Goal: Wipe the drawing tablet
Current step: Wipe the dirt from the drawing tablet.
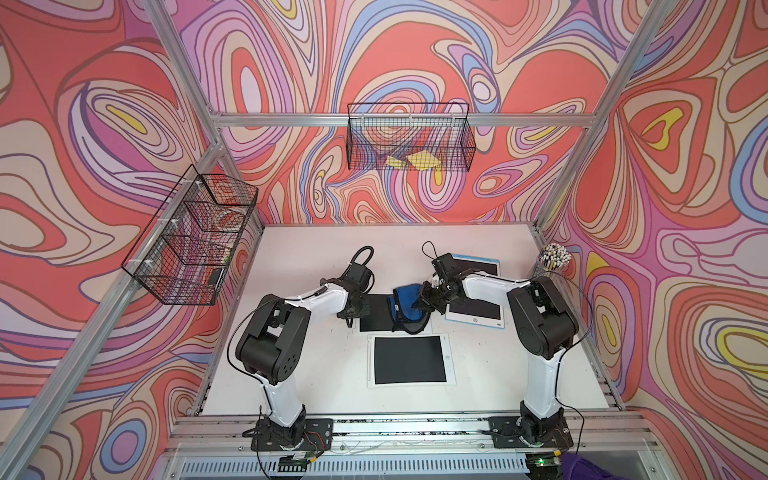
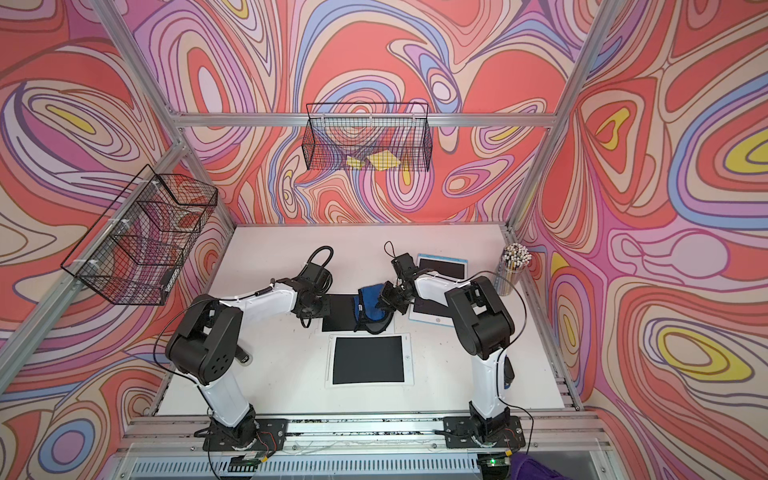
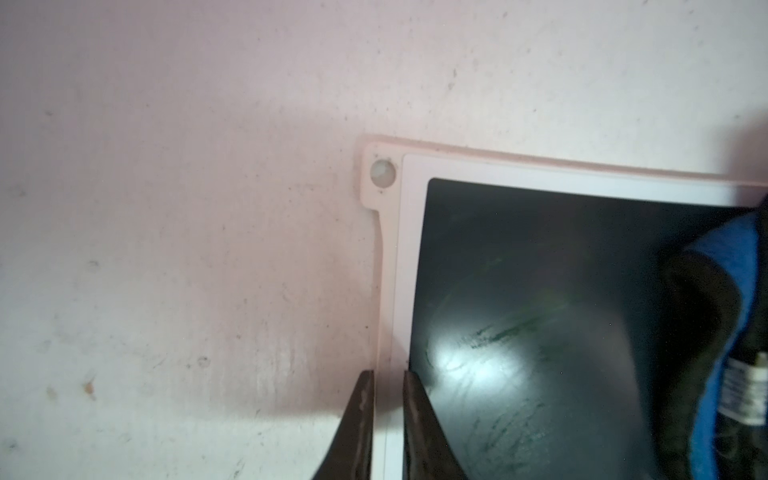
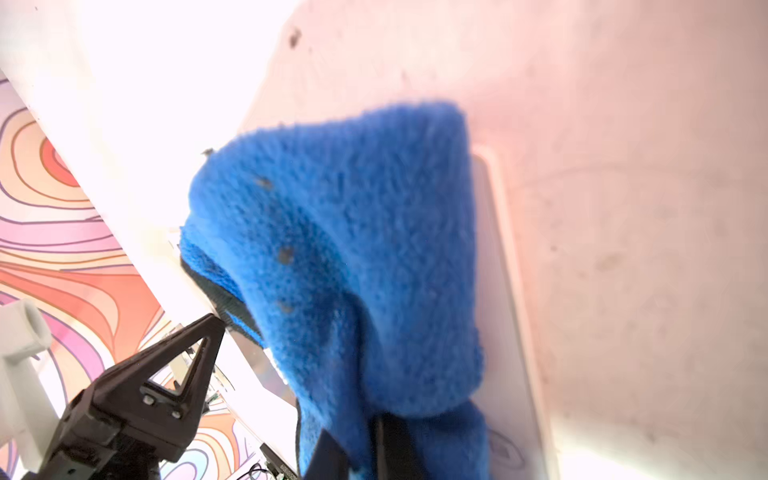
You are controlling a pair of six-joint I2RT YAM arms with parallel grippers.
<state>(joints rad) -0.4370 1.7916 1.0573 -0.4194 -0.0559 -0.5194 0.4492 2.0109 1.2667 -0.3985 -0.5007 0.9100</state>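
A drawing tablet [image 1: 374,318] lies flat at the middle of the white table [image 1: 299,257], between the two arms, with its long axis running side to side from one arm toward the other. A blue cloth [image 1: 405,309] is bunched over the end of the tablet nearer the right arm. The bare dark screen stretches away from the cloth toward the left arm.

The right gripper [image 1: 419,306] is clenched on the cloth and holds it down on the screen. The left gripper [image 1: 353,309] sits at the opposite short end. Its jaws are drawn close together around the tablet's pale frame, and it seems to be gripping that edge to steady the tablet.

As I judge it, the coming stroke depends on this layout. The uncleaned screen lies leftward from the cloth, along the long axis, so the right arm would sweep toward the left gripper.

Both top views show the whole layout, but the screen reads as plain black in them. The left wrist view shows faint green smears on the screen [image 3: 540,291] and the frame caught between the jaws. The right wrist view shows mostly cloth [image 4: 353,249], which hides the screen.

A second, white-framed tablet [image 1: 407,359] lies just beside the first, nearer the arm bases.
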